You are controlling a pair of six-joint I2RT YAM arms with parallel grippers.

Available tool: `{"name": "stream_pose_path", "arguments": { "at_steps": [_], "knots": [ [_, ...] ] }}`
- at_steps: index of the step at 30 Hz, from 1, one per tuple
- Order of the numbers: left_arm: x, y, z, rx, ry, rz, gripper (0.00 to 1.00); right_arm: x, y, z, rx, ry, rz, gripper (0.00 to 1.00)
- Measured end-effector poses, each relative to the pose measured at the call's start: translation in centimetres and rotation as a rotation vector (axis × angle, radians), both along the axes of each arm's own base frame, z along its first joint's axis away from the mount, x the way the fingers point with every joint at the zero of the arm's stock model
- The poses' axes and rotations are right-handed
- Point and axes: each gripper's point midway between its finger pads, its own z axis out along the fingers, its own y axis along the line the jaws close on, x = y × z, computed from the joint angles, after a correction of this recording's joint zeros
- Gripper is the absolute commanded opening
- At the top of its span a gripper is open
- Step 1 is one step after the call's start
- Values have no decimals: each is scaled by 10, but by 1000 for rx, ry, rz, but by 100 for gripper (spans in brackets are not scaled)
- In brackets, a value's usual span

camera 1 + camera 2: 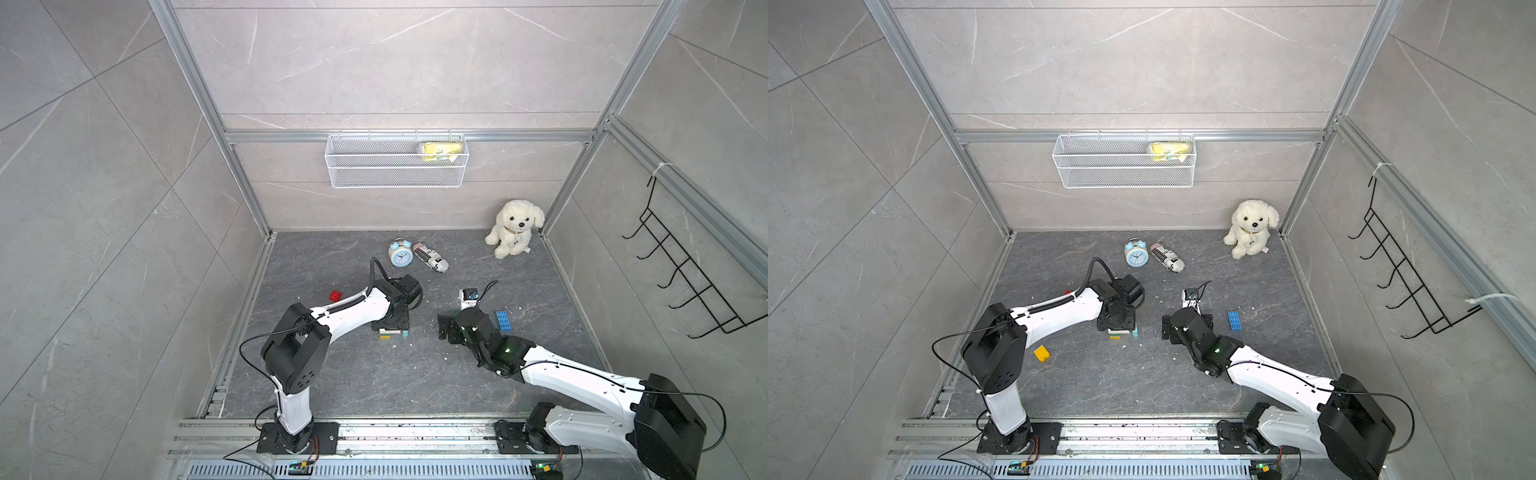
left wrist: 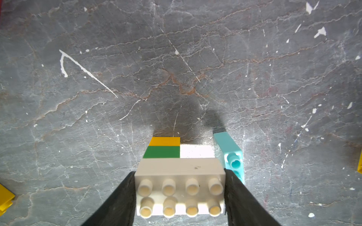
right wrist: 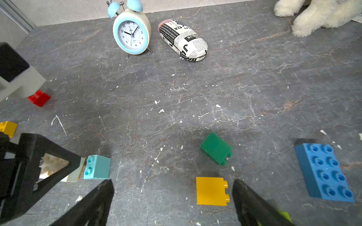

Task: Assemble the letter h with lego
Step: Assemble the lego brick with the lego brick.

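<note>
Dark stone-look worktop [image 1: 374, 382], speckled with white flecks, inside pale tiled walls. Grips a white eight-stud brick [image 2: 179, 195] by its short ends with the left fingers [image 2: 121, 195], partly closed and snug on it, studs up. Holds it on top of a stacked green brick [image 2: 162, 152], a stacked yellow brick [image 2: 164, 141] and a lower white brick [image 2: 195, 150], seemingly to press it home as part of the h. Has a light blue brick [image 2: 227, 148] upright just outside one finger. Spreads the right fingers [image 3: 94, 203] wide and empty, straddling a loose yellow brick [image 3: 211, 190], probably the next pick. Beyond the fingertips, a loose green brick [image 3: 215, 148]; outside them, a blue eight-stud brick [image 3: 323, 172].
</note>
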Motion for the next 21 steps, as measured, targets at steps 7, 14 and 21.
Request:
{"name": "stream_pose_path", "arguments": {
  "at_steps": [7,14,21],
  "knots": [
    [-9,-7,3,-69,45,77,36,0,1,-2,-1,7,3,97],
    [-13,-4,7,-66,67,125,37,0,1,-7,-6,22,7,97],
    [-5,-12,19,-93,45,131,37,-1,2,-7,-2,27,13,96]
  ]
}}
